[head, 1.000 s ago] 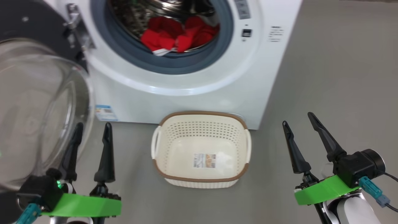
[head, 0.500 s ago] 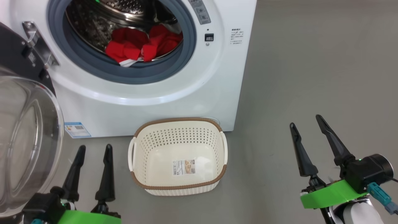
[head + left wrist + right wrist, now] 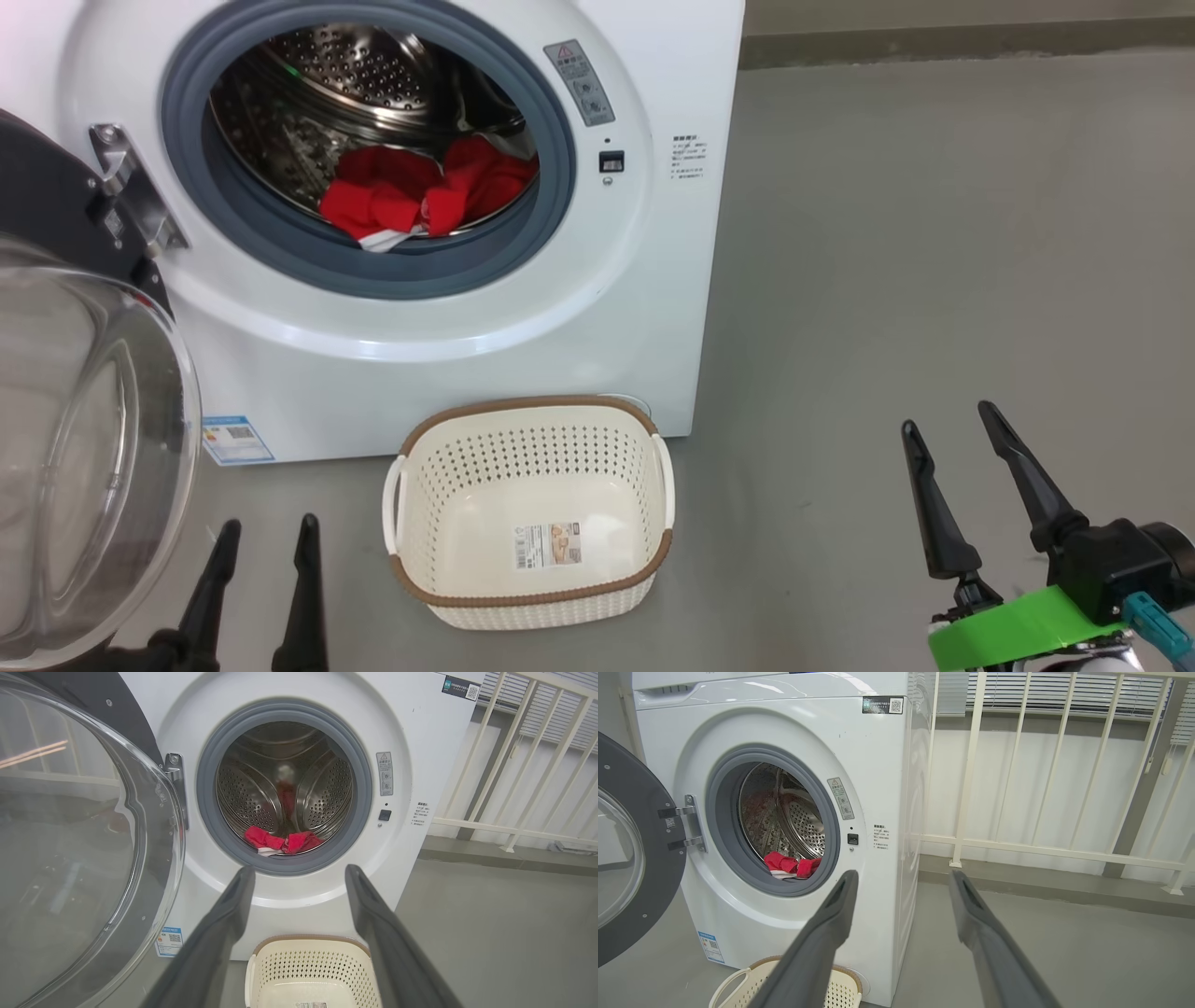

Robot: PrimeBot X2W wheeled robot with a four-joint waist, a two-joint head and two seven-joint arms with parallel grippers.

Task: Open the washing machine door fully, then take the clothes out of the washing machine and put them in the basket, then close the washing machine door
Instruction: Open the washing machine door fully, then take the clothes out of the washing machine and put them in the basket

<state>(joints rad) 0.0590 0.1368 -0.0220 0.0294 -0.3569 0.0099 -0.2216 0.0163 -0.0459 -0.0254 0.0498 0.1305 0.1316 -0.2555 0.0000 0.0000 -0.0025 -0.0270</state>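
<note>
- Smooth grey floor (image 3: 934,233), evenly lit.
- Cream railing (image 3: 966,774) of upright and slanting bars runs along the back.
- White wall (image 3: 941,788) behind the railing, with slatted blinds (image 3: 1064,693) above it.
- Low grey kerb (image 3: 1041,884) under the railing's feet, between wall and floor.
- Dark grey post (image 3: 1136,802) slants at the far right.

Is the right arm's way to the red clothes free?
Probably yes: the door hangs open at the left, the clothes lie at the front of the drum, and the open right gripper holds nothing.

Red clothes (image 3: 425,191), cream brown-rimmed basket (image 3: 527,425), white washing machine (image 3: 448,364)
</note>
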